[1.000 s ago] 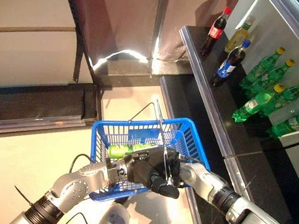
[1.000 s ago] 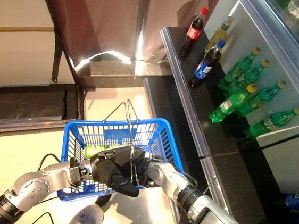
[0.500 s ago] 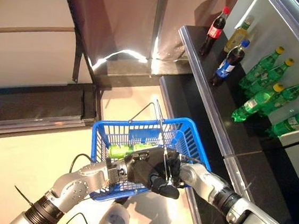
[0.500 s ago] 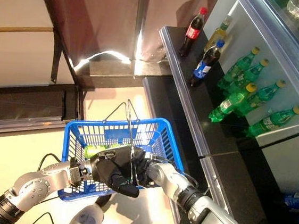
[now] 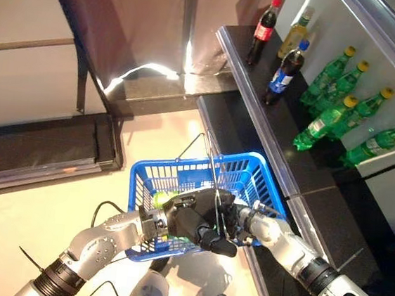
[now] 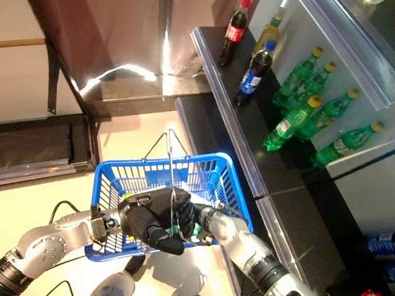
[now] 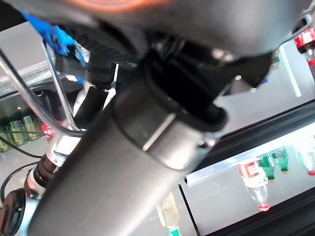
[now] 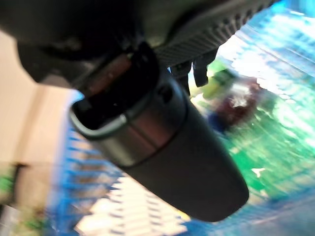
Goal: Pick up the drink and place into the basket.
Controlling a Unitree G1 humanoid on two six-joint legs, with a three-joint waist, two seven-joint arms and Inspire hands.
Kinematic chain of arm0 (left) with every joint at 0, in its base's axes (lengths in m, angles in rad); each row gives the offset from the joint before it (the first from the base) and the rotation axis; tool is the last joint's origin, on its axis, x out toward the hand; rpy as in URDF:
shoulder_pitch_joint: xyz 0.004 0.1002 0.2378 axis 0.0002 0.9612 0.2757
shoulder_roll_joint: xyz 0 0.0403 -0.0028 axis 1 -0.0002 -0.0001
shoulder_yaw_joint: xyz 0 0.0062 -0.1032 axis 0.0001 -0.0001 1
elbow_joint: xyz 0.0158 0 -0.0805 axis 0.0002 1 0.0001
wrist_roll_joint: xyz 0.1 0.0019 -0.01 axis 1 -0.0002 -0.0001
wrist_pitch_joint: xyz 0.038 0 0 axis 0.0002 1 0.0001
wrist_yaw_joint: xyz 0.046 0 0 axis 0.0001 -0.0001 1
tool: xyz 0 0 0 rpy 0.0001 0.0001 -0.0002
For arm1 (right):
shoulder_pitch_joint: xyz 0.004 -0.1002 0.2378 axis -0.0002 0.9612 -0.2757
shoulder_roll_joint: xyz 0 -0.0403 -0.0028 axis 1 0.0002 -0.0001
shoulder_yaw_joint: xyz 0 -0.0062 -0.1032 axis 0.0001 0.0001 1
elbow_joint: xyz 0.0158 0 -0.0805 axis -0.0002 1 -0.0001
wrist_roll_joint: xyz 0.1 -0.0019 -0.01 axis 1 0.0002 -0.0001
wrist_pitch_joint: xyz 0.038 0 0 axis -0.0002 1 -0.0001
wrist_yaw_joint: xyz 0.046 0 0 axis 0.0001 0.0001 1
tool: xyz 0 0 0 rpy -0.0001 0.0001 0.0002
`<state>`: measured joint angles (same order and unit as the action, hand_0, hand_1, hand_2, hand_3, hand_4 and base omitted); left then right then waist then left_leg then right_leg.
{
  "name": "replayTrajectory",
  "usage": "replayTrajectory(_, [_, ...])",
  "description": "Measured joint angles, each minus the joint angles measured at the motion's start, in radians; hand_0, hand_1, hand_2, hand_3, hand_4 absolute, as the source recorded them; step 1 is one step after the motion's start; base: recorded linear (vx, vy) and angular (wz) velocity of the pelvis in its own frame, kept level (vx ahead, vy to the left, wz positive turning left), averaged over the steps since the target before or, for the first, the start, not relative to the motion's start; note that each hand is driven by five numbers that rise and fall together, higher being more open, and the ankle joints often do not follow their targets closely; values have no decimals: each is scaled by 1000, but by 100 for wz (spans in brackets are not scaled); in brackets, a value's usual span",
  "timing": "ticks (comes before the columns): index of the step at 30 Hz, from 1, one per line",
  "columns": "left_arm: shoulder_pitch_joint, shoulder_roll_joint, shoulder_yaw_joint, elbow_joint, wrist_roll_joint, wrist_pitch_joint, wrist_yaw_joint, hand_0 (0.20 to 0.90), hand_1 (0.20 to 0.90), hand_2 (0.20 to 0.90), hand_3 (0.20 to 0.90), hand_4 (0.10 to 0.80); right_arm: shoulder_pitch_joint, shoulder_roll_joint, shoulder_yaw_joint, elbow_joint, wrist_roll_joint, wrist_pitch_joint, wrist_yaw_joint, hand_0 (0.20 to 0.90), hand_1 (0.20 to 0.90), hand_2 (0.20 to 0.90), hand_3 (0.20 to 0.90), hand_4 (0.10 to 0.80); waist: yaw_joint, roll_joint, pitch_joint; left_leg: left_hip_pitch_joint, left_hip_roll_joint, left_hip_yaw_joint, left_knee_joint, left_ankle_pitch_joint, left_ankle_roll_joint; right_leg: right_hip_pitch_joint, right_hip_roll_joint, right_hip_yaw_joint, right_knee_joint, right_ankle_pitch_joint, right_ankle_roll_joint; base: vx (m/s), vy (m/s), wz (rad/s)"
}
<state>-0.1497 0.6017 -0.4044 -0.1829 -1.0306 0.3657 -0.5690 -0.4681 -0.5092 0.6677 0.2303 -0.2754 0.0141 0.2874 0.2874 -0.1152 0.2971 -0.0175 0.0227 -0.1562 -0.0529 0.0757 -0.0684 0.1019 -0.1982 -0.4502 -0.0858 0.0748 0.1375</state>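
We see one blue basket (image 5: 180, 178) held out over the pale floor, its thin wire handles (image 5: 211, 156) rising above the rim. Both dark hands crowd its near side, so most of the green drink bottle (image 5: 158, 199) inside is covered from above; much of it shows in the right wrist view. The left hand (image 6: 149, 221) has its fingers curled at the basket's front, gripping the wire handles. The right hand (image 5: 227, 215) presses close beside it, its fingers hidden. On the dark shelf (image 5: 246, 58) we count three upright bottles (image 5: 264, 30) and five green bottles (image 5: 327, 123), one cut off behind others.
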Motion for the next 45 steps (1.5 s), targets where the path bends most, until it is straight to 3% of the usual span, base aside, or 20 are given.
replayTrajectory(20, [52, 5, 9, 3, 33, 1, 80, 300, 300, 300, 200, 100, 53, -36, -141, -145, 53, 0, -15, 900, 900, 900, 900, 800, -101, 7, -2, 43, 15, 100, -21, -4, 6, -25, 3, 102, 0, 20, -6, -9, 0, -15])
replayTrajectory(29, [77, -3, 86, 27, 33, 1, 117, 300, 300, 300, 200, 100, 132, -45, -248, -211, 105, -1, -57, 900, 900, 900, 900, 800, -116, 10, -1, 51, 19, 123, -29, -5, 7, -35, 5, 125, 0, 22, -7, 0, -11, -7])
replayTrajectory(38, [200, -63, 277, 89, 33, -16, 122, 300, 300, 300, 200, 100, 293, -28, -416, -248, 276, -55, -98, 900, 900, 900, 900, 800, -135, 10, -1, 72, 25, 175, -31, -13, 10, -41, 9, 163, 0, 27, -9, -2, -4, -14])
replayTrajectory(45, [288, -178, 478, 207, 32, -77, 126, 300, 300, 300, 200, 100, 430, 83, -637, -233, 410, -145, -95, 900, 900, 900, 900, 800, -210, 10, -1, 86, 27, 223, -31, -24, 13, -56, 10, 213, 0, 35, -9, -1, 12, -20])
